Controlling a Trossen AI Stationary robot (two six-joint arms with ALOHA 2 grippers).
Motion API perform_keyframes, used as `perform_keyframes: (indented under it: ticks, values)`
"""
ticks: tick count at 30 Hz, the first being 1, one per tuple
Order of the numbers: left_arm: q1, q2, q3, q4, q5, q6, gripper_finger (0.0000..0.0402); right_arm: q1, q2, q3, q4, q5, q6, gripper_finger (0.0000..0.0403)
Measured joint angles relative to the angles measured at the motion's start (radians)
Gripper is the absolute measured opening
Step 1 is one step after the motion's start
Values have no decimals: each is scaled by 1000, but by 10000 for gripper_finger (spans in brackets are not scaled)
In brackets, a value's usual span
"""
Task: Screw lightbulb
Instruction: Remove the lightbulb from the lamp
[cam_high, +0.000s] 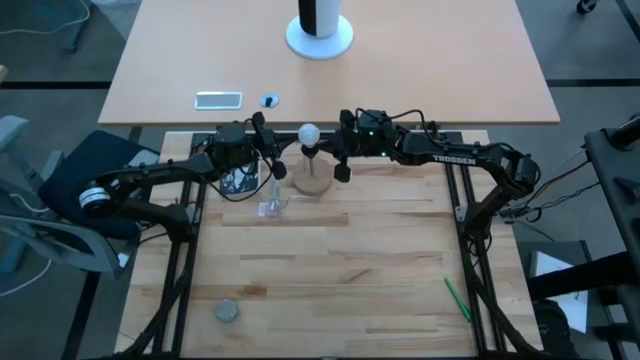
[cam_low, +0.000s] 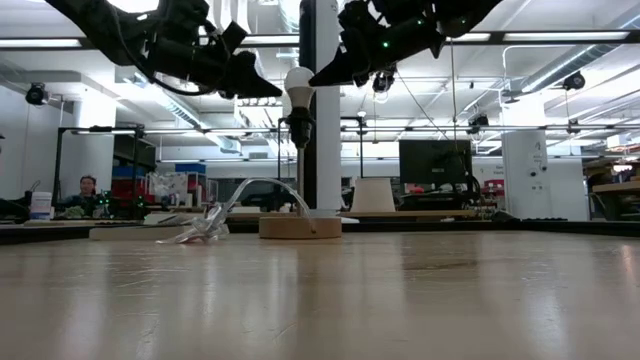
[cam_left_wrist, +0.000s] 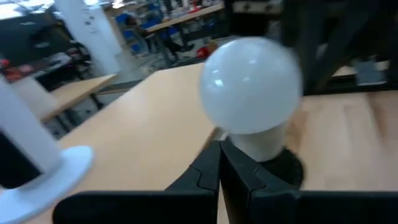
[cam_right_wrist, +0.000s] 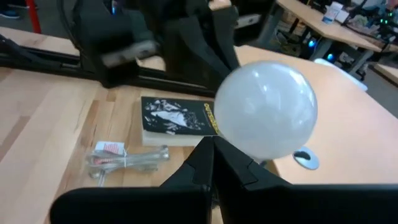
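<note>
The white frosted lightbulb (cam_high: 308, 133) stands upright with its narrow end in a dark socket (cam_low: 298, 130) on a round wooden base (cam_high: 312, 184), at the far middle of the table. My left gripper (cam_high: 282, 152) is shut just left of the bulb, at the height of its neck (cam_left_wrist: 258, 146). My right gripper (cam_high: 336, 150) is shut just right of the globe (cam_right_wrist: 266, 109). The high view shows no clear gap on either side. In the low view the bulb (cam_low: 298, 82) stands between the left gripper's (cam_low: 276, 93) and the right gripper's (cam_low: 316, 78) shut fingertips.
A clear plastic wrapper (cam_high: 272, 207) and a black booklet (cam_high: 240, 181) lie left of the base. A grey disc (cam_high: 227, 312) and a green pen (cam_high: 457, 298) lie near the front edge. On the far table stand a white post (cam_high: 320, 30) and a phone (cam_high: 218, 99).
</note>
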Motion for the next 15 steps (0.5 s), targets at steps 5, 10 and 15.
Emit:
perform_keyframes:
  ticks: [5, 10, 15]
  values:
    - [1, 22, 0, 68, -41, 46, 0, 1, 0, 0, 26, 2, 1, 0]
    - [2, 33, 0, 102, 13, 54, 0, 1, 0, 0, 40, 49, 8, 0]
    - [3, 28, 0, 93, 105, 50, 0, 1, 0, 0, 39, 51, 9, 0]
